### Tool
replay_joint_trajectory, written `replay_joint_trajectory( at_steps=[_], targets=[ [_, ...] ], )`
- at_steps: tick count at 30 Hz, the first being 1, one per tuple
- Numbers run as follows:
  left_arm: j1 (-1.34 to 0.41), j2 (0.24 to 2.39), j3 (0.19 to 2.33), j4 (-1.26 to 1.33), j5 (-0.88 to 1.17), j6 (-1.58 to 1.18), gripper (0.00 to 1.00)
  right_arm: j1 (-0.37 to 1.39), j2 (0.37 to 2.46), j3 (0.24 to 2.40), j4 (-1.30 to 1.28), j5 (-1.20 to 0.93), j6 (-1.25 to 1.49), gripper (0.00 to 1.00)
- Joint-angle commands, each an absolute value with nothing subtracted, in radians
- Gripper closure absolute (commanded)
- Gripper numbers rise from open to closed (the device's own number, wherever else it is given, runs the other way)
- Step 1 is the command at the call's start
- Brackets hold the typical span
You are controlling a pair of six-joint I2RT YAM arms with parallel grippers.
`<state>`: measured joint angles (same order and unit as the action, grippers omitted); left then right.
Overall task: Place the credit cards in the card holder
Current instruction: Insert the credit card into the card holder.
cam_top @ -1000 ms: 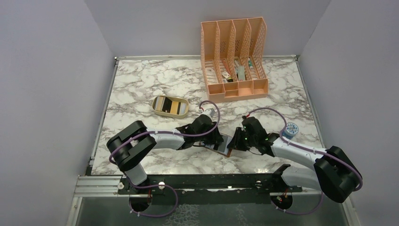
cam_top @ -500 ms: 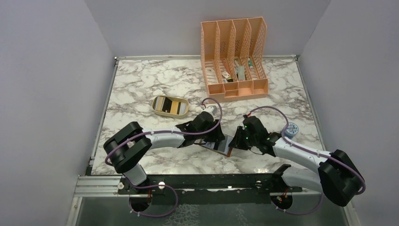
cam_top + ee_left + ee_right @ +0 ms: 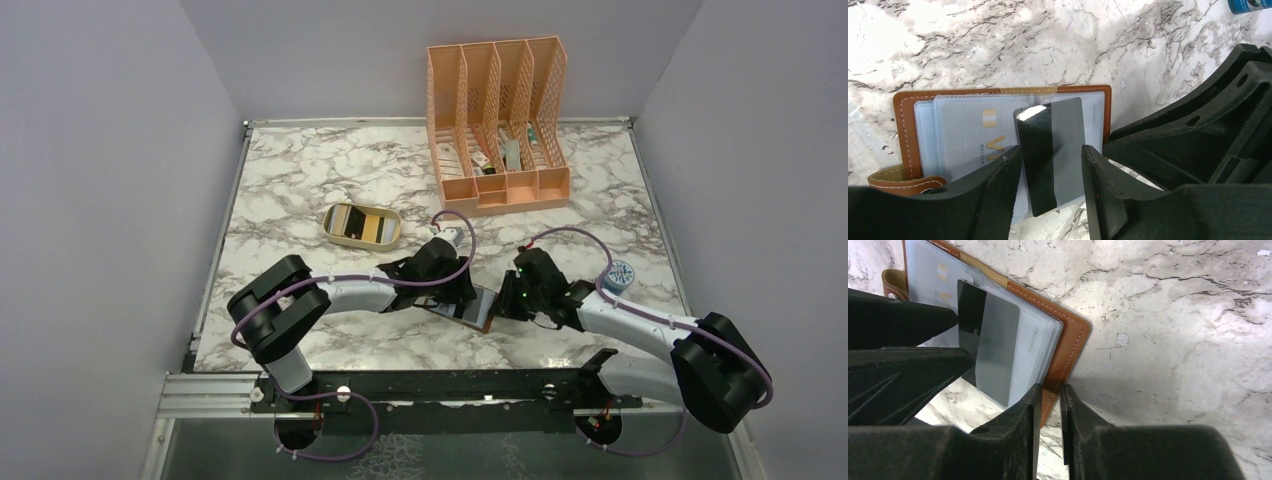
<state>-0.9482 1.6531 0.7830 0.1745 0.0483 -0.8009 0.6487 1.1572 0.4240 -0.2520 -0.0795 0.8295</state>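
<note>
Your left gripper (image 3: 1052, 165) stands with its jaws apart, astride a dark credit card (image 3: 1048, 140) lying on the open card holder (image 3: 907, 135) at the table's (image 3: 300, 180) near centre. Your right gripper (image 3: 1049, 400) has its jaws nearly together at the card holder's right edge; you cannot tell whether they pinch it.

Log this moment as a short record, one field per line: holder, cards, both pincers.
card holder: open on the marble table
pale card: inside a clear sleeve
dark card: lying on the sleeves
left pincer: flanks the dark card, grip unclear
right pincer: shut on the card holder's leather edge
oval tray: more cards inside
</note>
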Motion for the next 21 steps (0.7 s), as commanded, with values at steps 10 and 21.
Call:
replay_joint_trajectory(
  at_steps=[10,21],
  targets=[
    [-0.952,1.695,0.798,0.260,0.168,-0.830,0.69,0.655,1.195,0.400,-0.154,-0.047,0.807,0.80],
    [-0.968,1.661,0.780,0.295,0.174,-0.871,0.66,0.655,1.209,0.416,-0.152,-0.035,0.780,0.81]
  ],
)
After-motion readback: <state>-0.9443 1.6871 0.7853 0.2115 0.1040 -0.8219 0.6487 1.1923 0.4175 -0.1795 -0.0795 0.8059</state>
